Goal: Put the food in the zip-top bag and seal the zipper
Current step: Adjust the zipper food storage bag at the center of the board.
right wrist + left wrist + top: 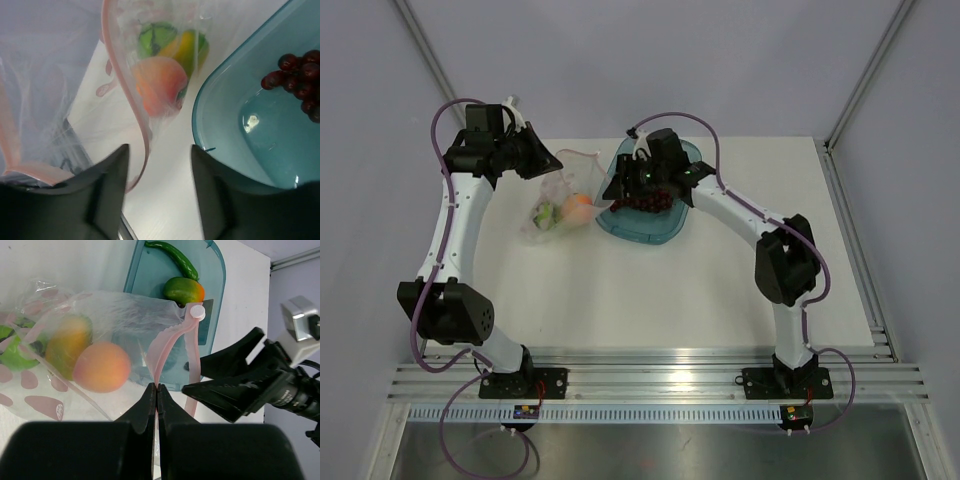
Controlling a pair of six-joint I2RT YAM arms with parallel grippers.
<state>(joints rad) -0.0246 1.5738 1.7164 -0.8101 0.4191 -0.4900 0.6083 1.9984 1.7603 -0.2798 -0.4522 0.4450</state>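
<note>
left gripper (156,390) pinched shut on pink zipper (172,337) of crinkly clear bag (125,315) beside teal tray (215,125); round peach (101,366), mango (70,340) inside. right gripper (159,150) fingers spread, zipper between them. knobbly grapes (300,75) in tray.

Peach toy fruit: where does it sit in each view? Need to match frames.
Top external: the peach is inside the bag, just left of the teal tray.
Left wrist: peach left of centre, in the bag, left of the zipper pinched in the jaws.
Right wrist: peach upper middle, behind bag film.
Shared landmark: teal tray.
</note>
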